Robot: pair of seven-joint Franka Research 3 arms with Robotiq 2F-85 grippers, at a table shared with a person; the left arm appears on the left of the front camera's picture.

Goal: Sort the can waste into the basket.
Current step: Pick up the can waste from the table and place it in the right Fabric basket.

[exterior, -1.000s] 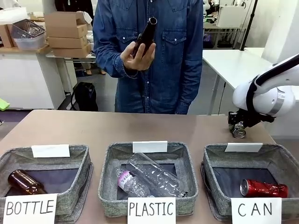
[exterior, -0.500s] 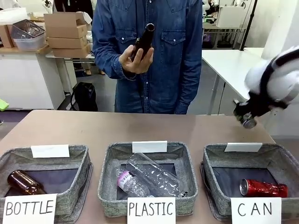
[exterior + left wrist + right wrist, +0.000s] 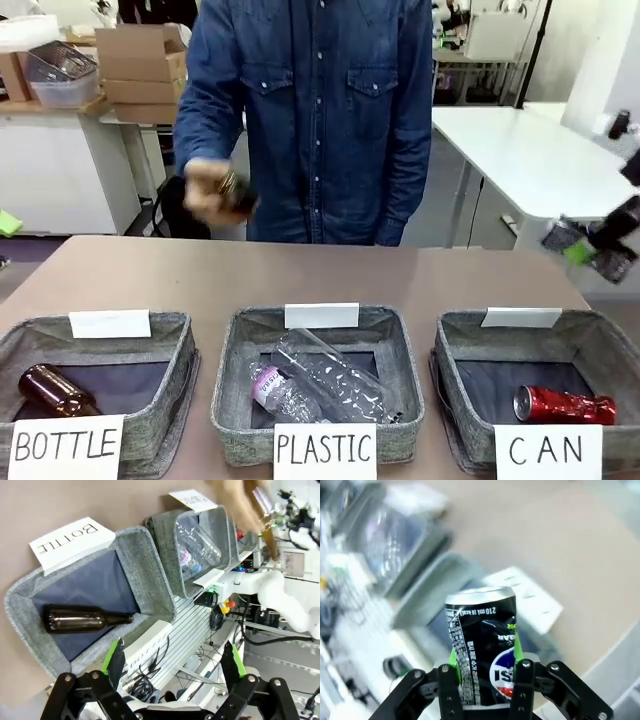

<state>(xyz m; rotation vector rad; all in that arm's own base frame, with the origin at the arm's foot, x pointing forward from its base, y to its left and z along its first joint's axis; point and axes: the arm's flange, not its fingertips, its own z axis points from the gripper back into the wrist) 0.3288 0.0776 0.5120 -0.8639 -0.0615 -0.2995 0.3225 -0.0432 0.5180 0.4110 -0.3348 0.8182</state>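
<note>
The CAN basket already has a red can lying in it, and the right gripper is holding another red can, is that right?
Not quite. The CAN basket does hold a red can, but the right gripper is shut on a black can, as the right wrist view shows.

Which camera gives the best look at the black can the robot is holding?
The right wrist view: the black can sits sharp and close, pinched in the right claw, print readable. The front view shows it as a motion-blurred shape at the right edge.
</note>
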